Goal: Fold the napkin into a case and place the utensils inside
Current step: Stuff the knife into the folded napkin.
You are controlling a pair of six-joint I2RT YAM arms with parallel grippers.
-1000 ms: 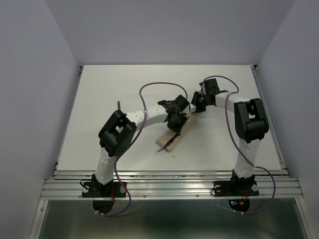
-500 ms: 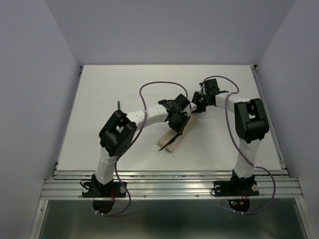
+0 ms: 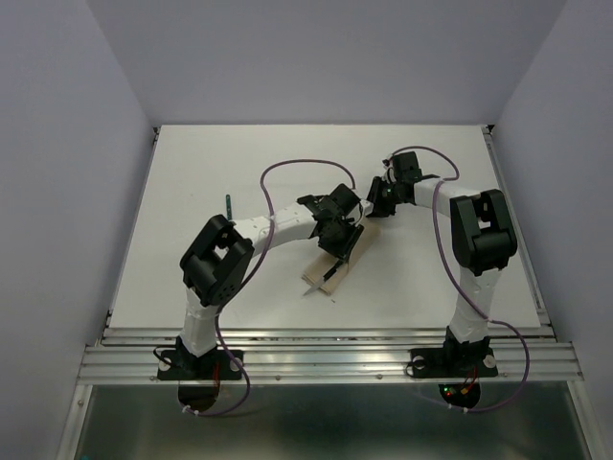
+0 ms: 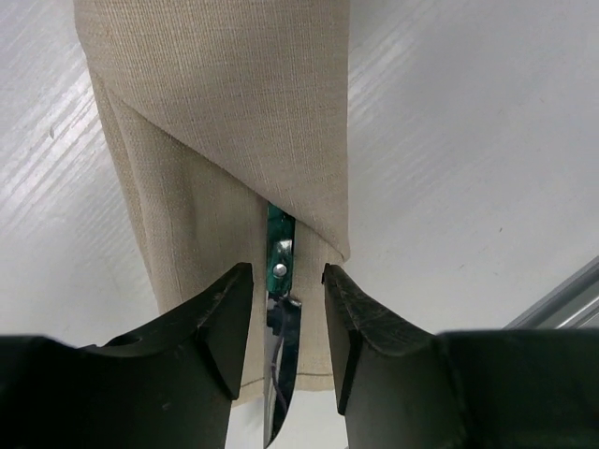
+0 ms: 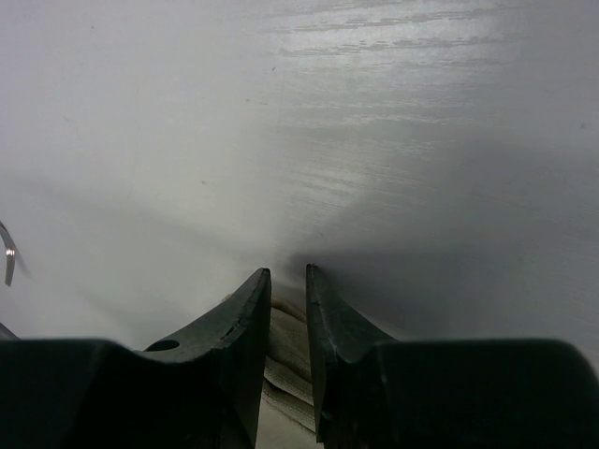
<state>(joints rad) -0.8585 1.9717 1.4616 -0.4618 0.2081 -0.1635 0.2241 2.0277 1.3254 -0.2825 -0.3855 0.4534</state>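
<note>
The case (image 3: pixel 318 271) lies slantwise on the white tabletop (image 3: pixel 192 163), its long axis running from near-left to far-right. The open mouth is at the near-left end, where the knife pokes out, a dark green handle showing in the diagonal slit. The left gripper (image 4: pixel 286 273) hangs over that mouth, jaws parted either side of the handle with a gap on both sides. The right gripper (image 5: pixel 285 276) is narrow, pinching the cloth at the case's far-right end. A thin green piece (image 3: pixel 230 201) lies well apart to the left. There is bare tabletop all round, and the metal rail (image 4: pixel 562 299) at the near edge is close by.
</note>
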